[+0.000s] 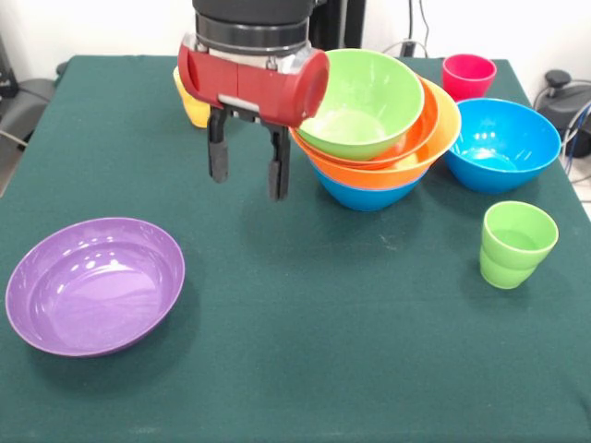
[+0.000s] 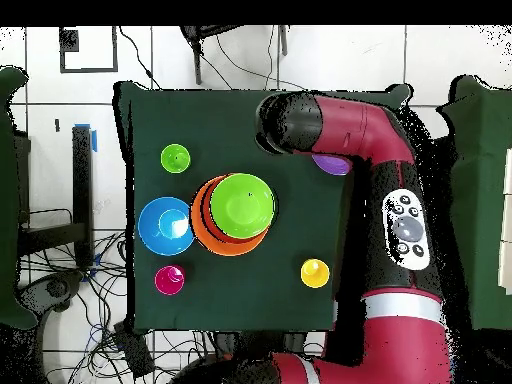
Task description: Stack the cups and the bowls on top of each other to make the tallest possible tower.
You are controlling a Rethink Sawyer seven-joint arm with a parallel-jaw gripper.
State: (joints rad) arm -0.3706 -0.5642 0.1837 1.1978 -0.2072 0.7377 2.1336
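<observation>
The tower [image 1: 374,152] leans at the table's back centre: a lime green bowl [image 1: 365,101] nests in an orange-red and a yellow-orange bowl, with a blue bowl [image 1: 369,196] lowest. My gripper [image 1: 247,166] hangs open and empty just left of it, above the cloth. A yellow cup [image 1: 192,109] stands behind the gripper, partly hidden. A lone blue bowl [image 1: 503,143] sits to the tower's right, with a red-pink cup [image 1: 468,74] behind it and a light green cup [image 1: 515,243] in front. The wide purple bowl [image 1: 92,284] lies at the front left. In the overhead view the arm [image 2: 350,130] covers most of the purple bowl [image 2: 330,165].
A dark green cloth [image 1: 323,351] covers the table. Seen from overhead, the tower [image 2: 235,212] sits mid-table, with the blue bowl [image 2: 165,225], green cup [image 2: 175,158] and pink cup [image 2: 169,279] to its left and the yellow cup [image 2: 314,272] to its lower right. Cables lie beyond the edges.
</observation>
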